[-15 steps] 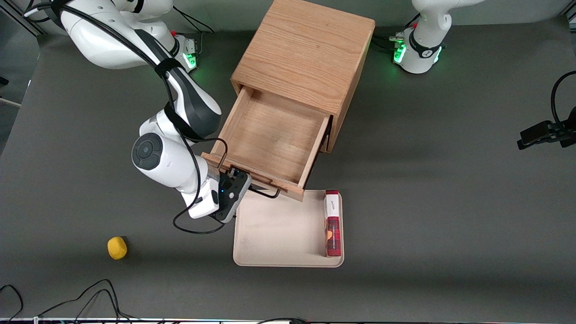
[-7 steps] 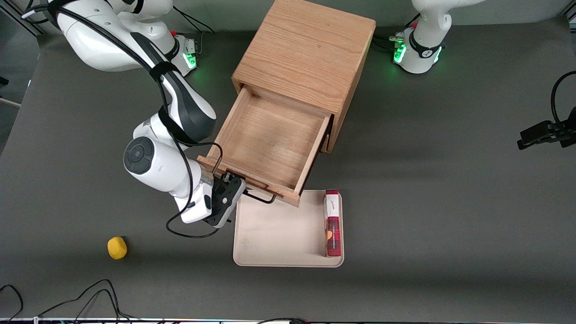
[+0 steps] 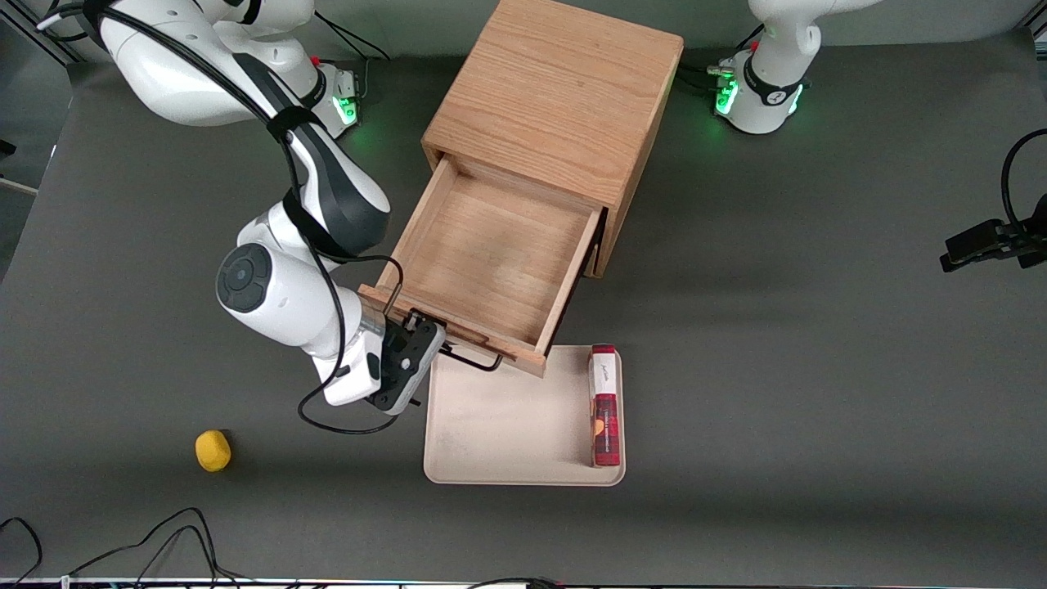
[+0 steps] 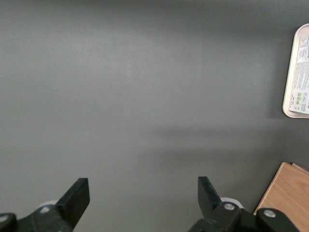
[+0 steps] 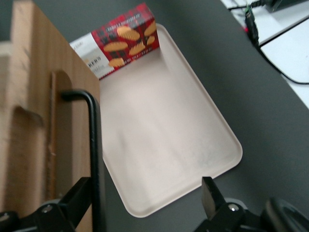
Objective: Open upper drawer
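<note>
The upper drawer [image 3: 491, 262] stands pulled far out of the light oak cabinet [image 3: 556, 90], and its inside is bare. Its black wire handle [image 3: 470, 358] runs along the drawer front on the side nearest the front camera. My right gripper [image 3: 422, 329] sits at the handle's end toward the working arm's end of the table. In the right wrist view the gripper [image 5: 145, 200] is open wide, with the handle [image 5: 94, 145] passing between the fingers, close to one finger [image 5: 77, 198]. The drawer front [image 5: 34, 121] is beside it. The lower drawer is hidden under the upper one.
A beige tray [image 3: 507, 417] lies just in front of the open drawer, partly under its front, and also shows in the right wrist view [image 5: 164, 145]. A red cookie box [image 3: 605, 405] lies in it. A yellow object [image 3: 213, 450] and cables [image 3: 164, 540] lie nearer the front camera.
The gripper and wrist have shifted a little toward the working arm's end of the table. The drawer front shifted slightly with them early on, then stayed still.
</note>
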